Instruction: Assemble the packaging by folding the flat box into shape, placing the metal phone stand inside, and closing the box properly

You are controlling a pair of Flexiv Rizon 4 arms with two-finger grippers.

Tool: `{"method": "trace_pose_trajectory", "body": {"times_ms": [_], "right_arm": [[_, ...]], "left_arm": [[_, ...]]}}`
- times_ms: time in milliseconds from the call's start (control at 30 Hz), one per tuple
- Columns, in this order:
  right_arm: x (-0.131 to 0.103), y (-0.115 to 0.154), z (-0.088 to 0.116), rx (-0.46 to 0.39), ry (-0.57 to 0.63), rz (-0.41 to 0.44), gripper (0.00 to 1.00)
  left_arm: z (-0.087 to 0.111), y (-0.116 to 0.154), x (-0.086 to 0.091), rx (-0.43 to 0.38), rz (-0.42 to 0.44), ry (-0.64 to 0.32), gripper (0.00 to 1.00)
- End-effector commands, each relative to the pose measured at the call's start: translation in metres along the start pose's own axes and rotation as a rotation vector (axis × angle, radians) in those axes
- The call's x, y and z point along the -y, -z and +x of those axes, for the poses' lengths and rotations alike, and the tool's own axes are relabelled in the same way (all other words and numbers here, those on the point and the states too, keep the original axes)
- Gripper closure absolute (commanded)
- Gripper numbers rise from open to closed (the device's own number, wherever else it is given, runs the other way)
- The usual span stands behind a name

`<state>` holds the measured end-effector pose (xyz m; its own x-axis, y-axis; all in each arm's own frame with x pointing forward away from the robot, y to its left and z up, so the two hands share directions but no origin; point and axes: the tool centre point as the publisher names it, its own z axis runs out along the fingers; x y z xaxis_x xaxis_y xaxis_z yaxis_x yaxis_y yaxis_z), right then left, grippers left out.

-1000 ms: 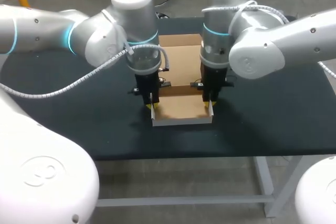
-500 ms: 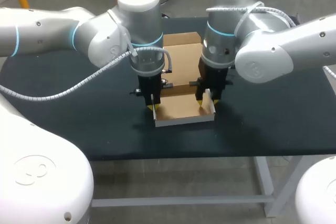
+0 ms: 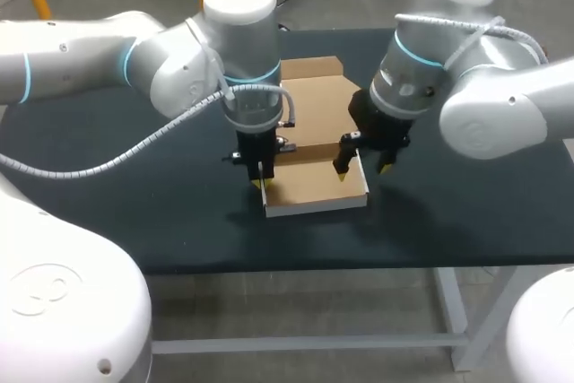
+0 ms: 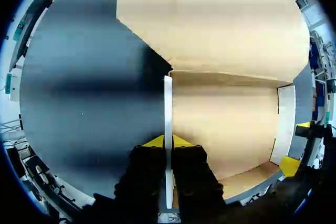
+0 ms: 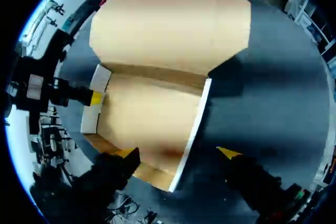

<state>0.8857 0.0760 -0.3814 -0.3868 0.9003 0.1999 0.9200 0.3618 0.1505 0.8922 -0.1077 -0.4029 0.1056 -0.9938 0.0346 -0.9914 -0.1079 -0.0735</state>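
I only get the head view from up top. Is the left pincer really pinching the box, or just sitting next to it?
Observer: Pinching. Its wrist view shows the left pincer with one yellow tip on each side of the box's left wall, both touching.
Kid: And the right one?
Observer: The right pincer is open and straddles the right wall. One finger is over the box floor, one is outside, and neither touches.
Kid: Anything inside?
Observer: No, the left wrist view shows only bare cardboard there.

We work under bright, even overhead light: soft shadows pool on the dark table (image 3: 179, 221) beside the box (image 3: 314, 187), and mild glare sits on our left arm (image 3: 170, 60) and right arm (image 3: 493, 105).
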Motion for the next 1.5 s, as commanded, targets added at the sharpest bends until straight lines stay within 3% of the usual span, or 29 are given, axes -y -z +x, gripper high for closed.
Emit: {"method": "trace_pose_trajectory", "body": {"times_ms": [33, 233, 667, 1033, 1500], "right_arm": [[0.014, 0.017, -0.008, -0.098, 0.062, -0.068, 0.0], [0.023, 0.031, -0.008, -0.188, 0.251, -0.133, 0.0], [0.023, 0.031, -0.008, -0.188, 0.251, -0.133, 0.0], [0.058, 0.066, -0.021, -0.24, 0.626, -0.298, 0.0], [0.085, 0.085, -0.029, -0.24, 0.771, -0.387, 0.0]], "left_arm": [[-0.002, 0.001, -0.002, 0.005, 0.004, -0.006, 1.0], [-0.005, 0.003, -0.002, 0.007, 0.008, -0.021, 1.0], [-0.011, 0.003, -0.003, 0.015, 0.007, -0.028, 1.0], [-0.015, 0.004, -0.002, 0.008, 0.002, -0.053, 1.0], [-0.02, 0.003, -0.008, 0.056, 0.007, -0.07, 1.0]]}}
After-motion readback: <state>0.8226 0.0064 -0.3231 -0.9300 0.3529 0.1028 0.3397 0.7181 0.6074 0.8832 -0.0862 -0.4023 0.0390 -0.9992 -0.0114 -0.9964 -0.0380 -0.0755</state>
